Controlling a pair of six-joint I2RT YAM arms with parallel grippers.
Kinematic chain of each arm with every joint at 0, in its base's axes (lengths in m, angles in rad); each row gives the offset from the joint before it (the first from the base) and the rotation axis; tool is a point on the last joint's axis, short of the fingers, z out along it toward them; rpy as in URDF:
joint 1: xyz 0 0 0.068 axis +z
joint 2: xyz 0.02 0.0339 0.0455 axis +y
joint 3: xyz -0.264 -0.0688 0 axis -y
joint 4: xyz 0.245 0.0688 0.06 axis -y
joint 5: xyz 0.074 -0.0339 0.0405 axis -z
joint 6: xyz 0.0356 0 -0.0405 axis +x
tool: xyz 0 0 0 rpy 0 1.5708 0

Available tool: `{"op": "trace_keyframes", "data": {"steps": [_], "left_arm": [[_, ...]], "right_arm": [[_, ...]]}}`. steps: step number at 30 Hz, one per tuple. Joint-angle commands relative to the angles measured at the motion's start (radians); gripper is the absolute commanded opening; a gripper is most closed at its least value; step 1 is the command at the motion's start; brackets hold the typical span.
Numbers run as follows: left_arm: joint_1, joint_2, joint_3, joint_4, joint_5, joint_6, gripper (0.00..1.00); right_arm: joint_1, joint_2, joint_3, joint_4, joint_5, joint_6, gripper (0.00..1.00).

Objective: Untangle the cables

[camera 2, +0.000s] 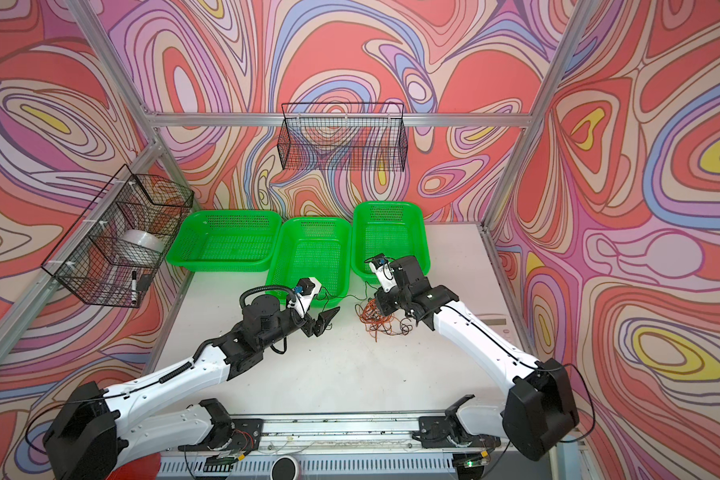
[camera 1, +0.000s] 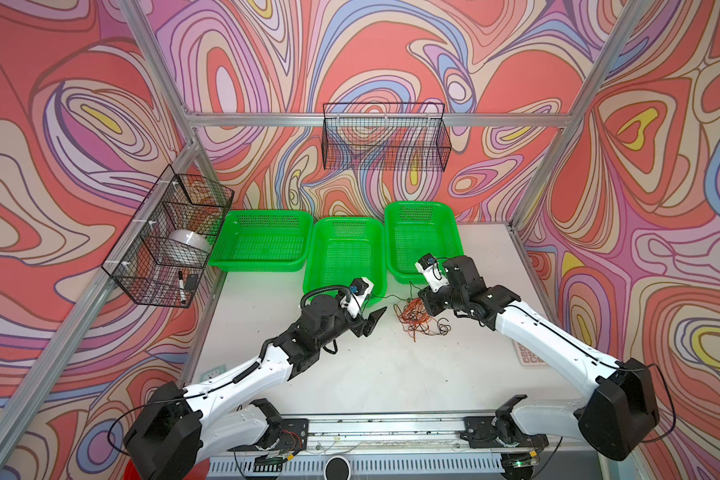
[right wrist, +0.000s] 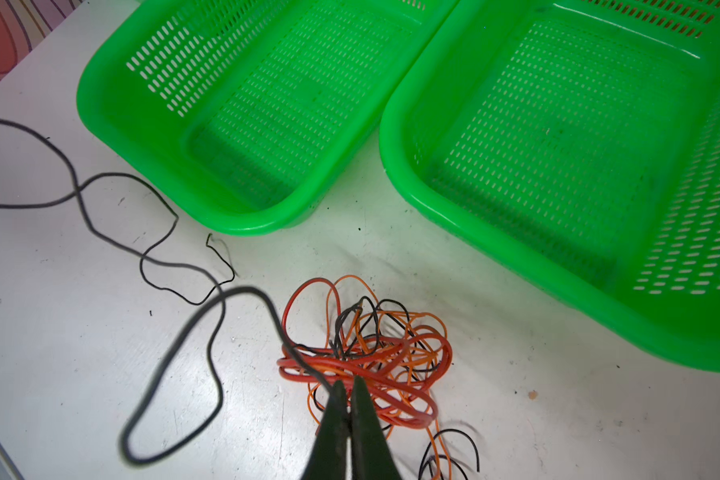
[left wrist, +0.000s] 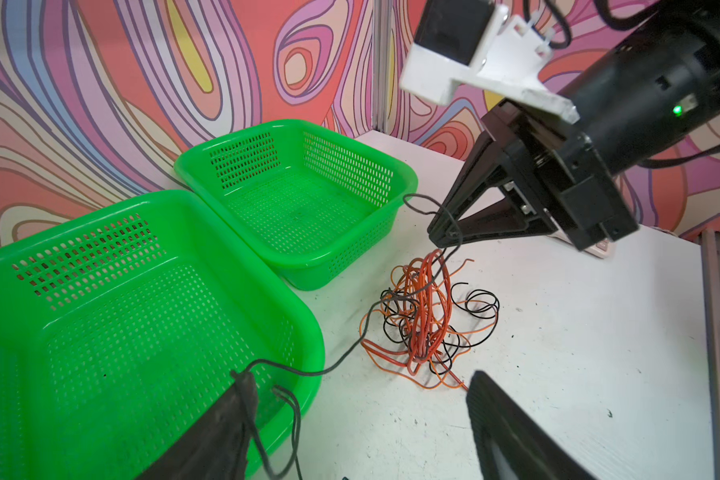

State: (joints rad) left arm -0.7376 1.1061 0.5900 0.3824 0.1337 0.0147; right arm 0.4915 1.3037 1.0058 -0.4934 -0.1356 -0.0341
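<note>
Right of table (camera 1: 371, 374) centre, before green baskets (camera 1: 346, 222): tangled cables (left wrist: 422, 316). Right gripper (left wrist: 443, 232) pinched shut, seemingly on a black cable, holding it raised. Left gripper (left wrist: 360, 377) wide apart, empty; black cable (left wrist: 341, 361) draped over one finger (left wrist: 225, 424), likely for freeing.

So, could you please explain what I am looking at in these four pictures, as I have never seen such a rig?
Two robot arms with pincer grippers work at a white table. Two pictures look down from above; two come from wrist cameras. On the table: three green baskets and a tangle of thin red, orange and black cables. The right gripper is shut on a black cable; the left gripper is open, a black strand draped over one finger.
</note>
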Motion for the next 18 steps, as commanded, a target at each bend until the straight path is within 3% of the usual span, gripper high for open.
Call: {"op": "trace_keyframes", "data": {"steps": [1,4,10,18], "left_arm": [[0.003,-0.028,0.049,-0.052,0.023,0.018,0.94],[-0.003,-0.032,0.077,-0.094,0.018,0.058,1.0],[-0.003,-0.109,0.052,-0.145,-0.144,0.103,1.0],[0.0,-0.179,0.006,-0.195,-0.244,0.032,1.0]], "right_arm": [[0.0,0.006,-0.007,0.013,0.003,0.008,0.0],[0.0,0.008,-0.004,0.012,0.004,0.008,0.0],[-0.001,-0.024,-0.019,0.024,0.017,0.014,0.0],[0.001,-0.041,-0.027,0.015,0.063,-0.003,0.0]]}}
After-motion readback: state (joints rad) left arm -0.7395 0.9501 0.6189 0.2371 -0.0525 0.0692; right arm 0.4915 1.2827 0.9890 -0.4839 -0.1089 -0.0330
